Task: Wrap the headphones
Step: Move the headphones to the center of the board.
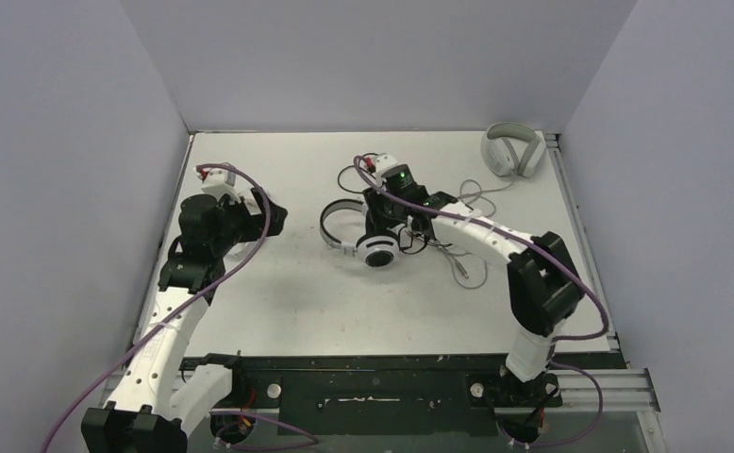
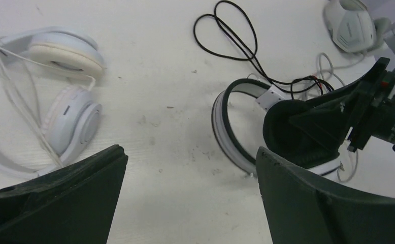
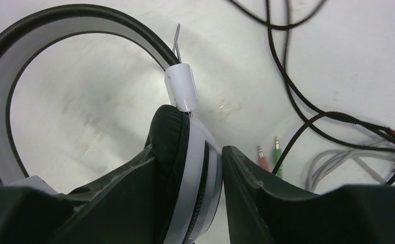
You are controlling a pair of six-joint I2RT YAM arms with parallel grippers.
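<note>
Right claw [image 3: 189, 152] is clenched across one ear cup [image 3: 208, 168] of the black-and-white headset [image 3: 84, 20], mid-frame above the surface [image 2: 160, 76], likely to steady it for winding; its black cable [image 2: 236, 46] sprawls in loose loops above; left claw [image 2: 190, 152] hangs released, empty, near the all-white pair [image 2: 68, 119] at left.

The headset [image 3: 205, 168] pairs glossy white plastic with matt black padding.
</note>
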